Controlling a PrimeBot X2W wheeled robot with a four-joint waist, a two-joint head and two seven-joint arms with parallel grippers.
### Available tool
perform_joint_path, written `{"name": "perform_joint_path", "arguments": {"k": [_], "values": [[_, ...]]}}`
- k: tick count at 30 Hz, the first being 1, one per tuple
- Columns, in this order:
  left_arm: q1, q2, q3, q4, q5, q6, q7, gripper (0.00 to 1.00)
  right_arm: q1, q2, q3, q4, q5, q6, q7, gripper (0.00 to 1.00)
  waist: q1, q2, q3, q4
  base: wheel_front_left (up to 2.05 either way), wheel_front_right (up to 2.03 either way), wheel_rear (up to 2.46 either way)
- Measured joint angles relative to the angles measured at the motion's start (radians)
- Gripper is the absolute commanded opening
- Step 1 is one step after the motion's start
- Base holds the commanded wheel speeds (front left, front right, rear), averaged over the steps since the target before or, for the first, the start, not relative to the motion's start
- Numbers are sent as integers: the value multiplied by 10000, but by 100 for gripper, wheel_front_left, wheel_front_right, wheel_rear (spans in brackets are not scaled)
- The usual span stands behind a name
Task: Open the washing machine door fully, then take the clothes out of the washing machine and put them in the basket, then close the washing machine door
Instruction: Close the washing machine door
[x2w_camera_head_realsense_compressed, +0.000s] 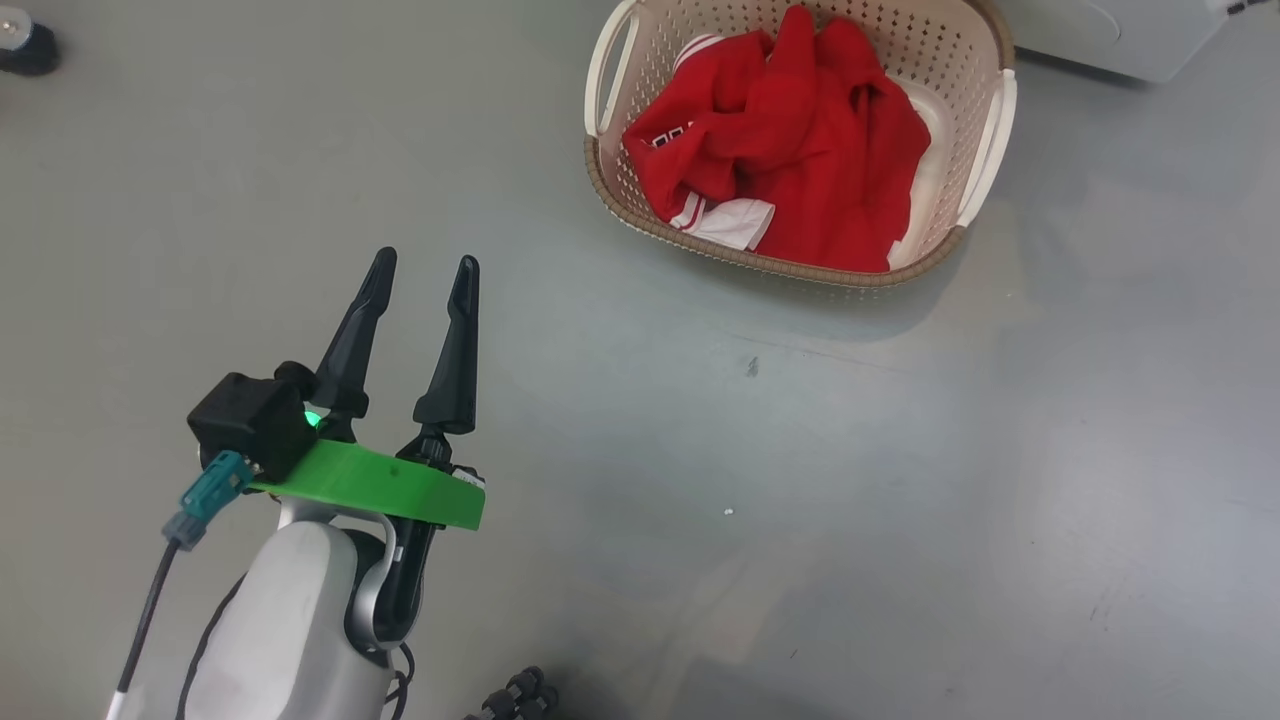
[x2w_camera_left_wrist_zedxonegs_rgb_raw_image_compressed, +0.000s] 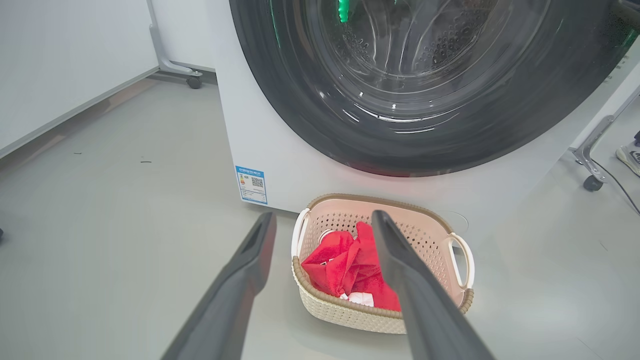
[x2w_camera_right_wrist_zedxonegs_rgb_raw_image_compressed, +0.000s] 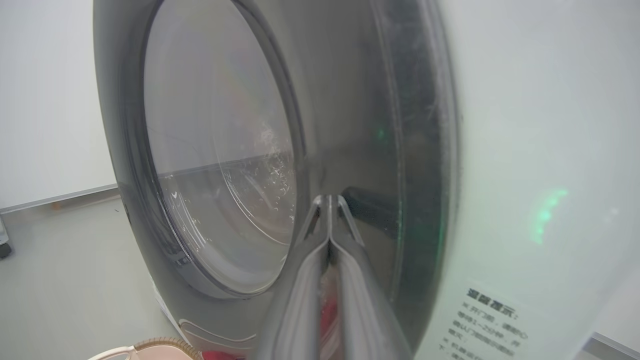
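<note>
Red clothes lie in the basket on the floor before the washer; left gripper gapes wide, empty; right gripper is pinched together, empty, at the door rim

Pale grey forearm w/ green bracket, black cam box, teal plug, dark tapered L end effector.

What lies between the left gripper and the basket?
Bare grey floor, seen in the head view: the open left gripper hangs apart from the basket, nothing between them.
</note>
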Motion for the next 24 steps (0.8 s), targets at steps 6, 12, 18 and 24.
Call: {"name": "perform_joint_path", "arguments": {"k": [6, 12, 18, 24], "values": [[-1, 0, 219, 324, 399, 0, 0, 100, 1290, 84, 113, 456, 117, -84, -236, 0, 0, 0, -614, -231, 0, 0, 0], [28, 6, 347, 554, 596, 0, 0, 100, 2364, 430, 171, 531, 387, -73, -253, 0, 0, 0, -1317, -557, 0, 0, 0], [212, 98, 552, 631, 731, 0, 0, 100, 3629, 792, 94, 522, 625, -86, -328, 0, 0, 0, -2066, -1020, 0, 0, 0], [687, 334, 719, 725, 832, 0, 0, 100, 4705, 1312, -153, -128, 842, -219, -328, 0, 0, 0, -2846, -1582, 0, 0, 0]]}}
